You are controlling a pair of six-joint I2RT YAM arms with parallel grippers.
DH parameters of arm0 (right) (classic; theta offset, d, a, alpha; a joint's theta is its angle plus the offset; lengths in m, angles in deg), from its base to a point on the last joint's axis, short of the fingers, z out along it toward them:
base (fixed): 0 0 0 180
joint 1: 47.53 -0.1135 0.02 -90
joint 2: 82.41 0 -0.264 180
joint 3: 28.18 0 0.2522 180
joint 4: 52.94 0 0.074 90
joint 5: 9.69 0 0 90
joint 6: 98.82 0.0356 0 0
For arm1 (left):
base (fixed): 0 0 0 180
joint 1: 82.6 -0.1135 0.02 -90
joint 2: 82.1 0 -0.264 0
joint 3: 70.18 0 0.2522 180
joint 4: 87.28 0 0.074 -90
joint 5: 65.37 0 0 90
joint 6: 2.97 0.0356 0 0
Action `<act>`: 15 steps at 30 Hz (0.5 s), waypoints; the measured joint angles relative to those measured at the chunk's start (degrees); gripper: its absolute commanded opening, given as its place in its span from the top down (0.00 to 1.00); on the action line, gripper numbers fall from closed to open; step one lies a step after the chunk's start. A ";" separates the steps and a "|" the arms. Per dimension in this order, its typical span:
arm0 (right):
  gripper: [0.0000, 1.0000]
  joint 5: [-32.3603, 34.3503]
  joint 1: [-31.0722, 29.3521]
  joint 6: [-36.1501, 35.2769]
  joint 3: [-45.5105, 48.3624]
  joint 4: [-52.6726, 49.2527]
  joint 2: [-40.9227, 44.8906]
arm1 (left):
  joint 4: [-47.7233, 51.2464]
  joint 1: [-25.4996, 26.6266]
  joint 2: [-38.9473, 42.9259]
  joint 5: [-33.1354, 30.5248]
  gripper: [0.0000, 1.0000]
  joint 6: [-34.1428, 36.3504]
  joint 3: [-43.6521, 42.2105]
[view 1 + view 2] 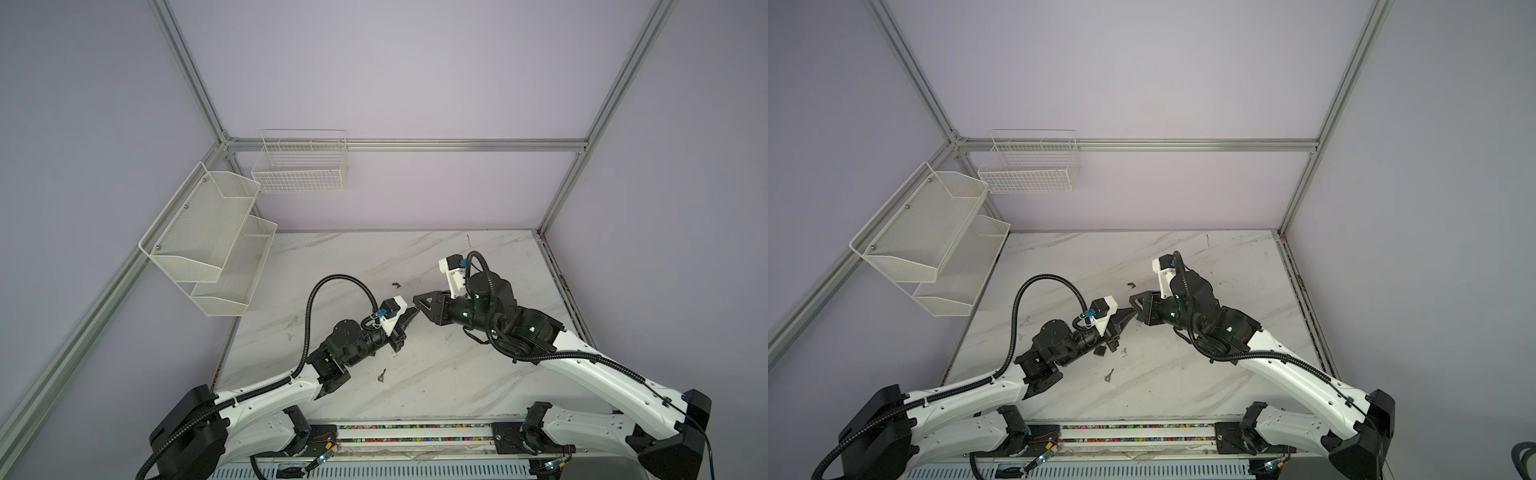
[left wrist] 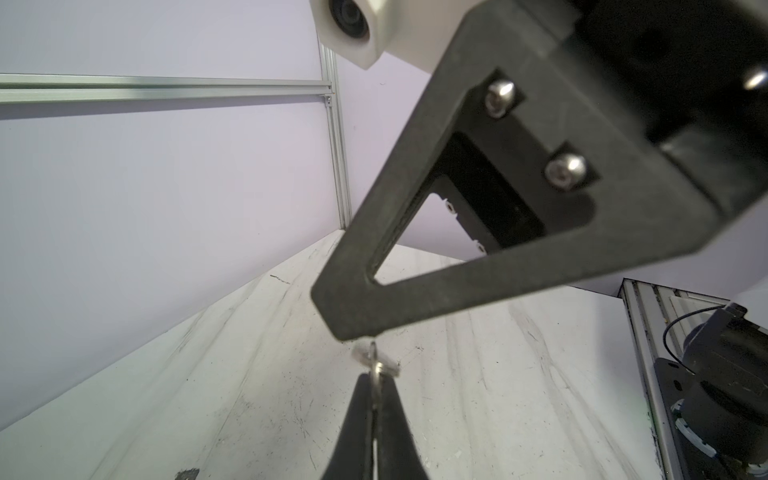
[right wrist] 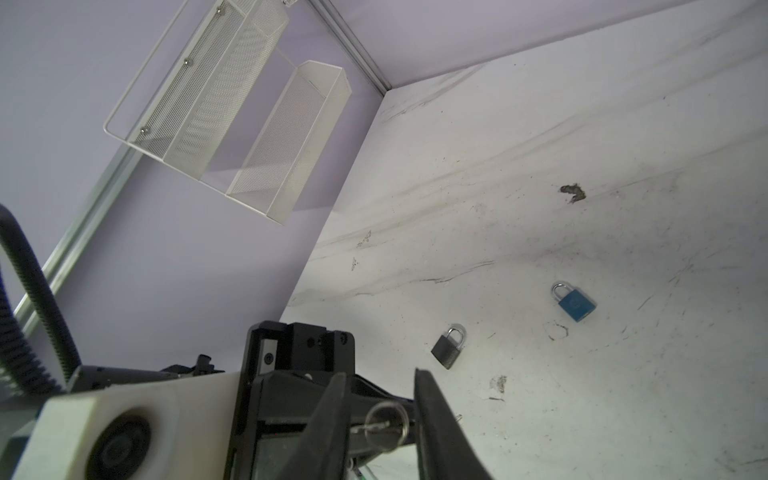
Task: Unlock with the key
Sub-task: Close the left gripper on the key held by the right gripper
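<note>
Metal key (image 2: 377, 368), light, stiff, likely slick: left fingers (image 2: 357, 419) clenched on its flat sides, ring protruding. Right fingers (image 3: 434, 419) spread either side of ring. Pinch flats; ring probably swivels.

One key pinched, one key and two locks on the table

I see a small silver key (image 2: 376, 388) with a round ring (image 3: 386, 419) on it, pinched thin side up in the tight left gripper (image 2: 375, 409). A second key (image 1: 381, 375) lies flat on the white table (image 1: 415, 257), near the front. The blue lock (image 3: 575, 301) and the dark grey lock (image 3: 448, 347) lie flat, near each other but not touching. Their silver loops look closed.
</note>
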 measured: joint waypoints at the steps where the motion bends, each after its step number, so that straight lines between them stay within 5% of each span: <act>1: 0.58 -0.15 0.17 -0.35 0.13 0.11 0.00 | 1.51 0.00 0.74 0.00 1.00 -0.04 0.04; 15: 0.38 -21.29 6.16 -7.93 11.63 18.12 4.04 | 18.43 -6.14 5.53 10.86 1.00 0.22 1.11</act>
